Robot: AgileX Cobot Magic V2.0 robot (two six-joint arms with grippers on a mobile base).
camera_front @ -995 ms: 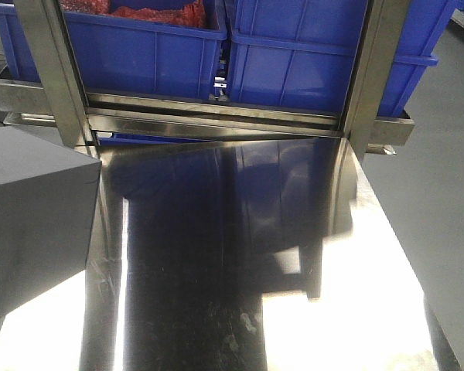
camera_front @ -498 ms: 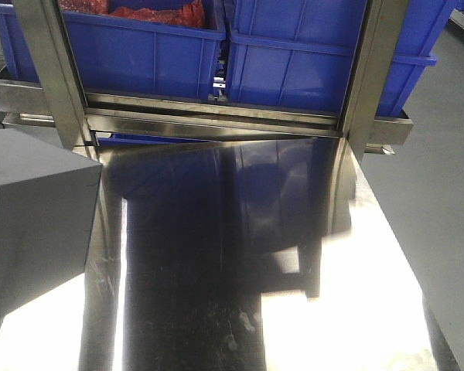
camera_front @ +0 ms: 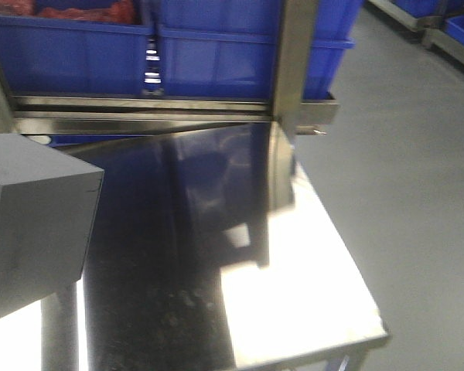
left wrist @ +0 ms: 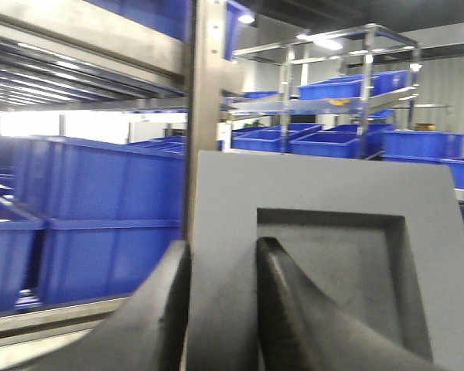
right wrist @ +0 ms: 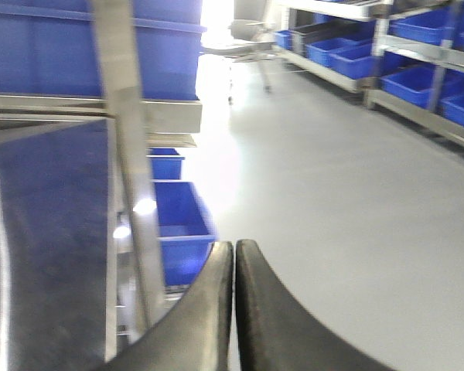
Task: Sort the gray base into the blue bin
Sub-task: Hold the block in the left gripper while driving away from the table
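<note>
gray base (left wrist: 325, 193), wall inside left gripper (left wrist: 223, 247) (seemingly pinched)

The gray base (camera_front: 31, 224) runs off the left edge; the blue bin (camera_front: 216, 54) is cropped above.

No legible text or labels anywhere.

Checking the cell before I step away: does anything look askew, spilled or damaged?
Nothing stands out. The matte gray boxy block is clamped in the left gripper, one finger inside its square recess, no damage visible. The shiny steel table shows only reflections, no spill. The blue plastic crates sit level.
</note>
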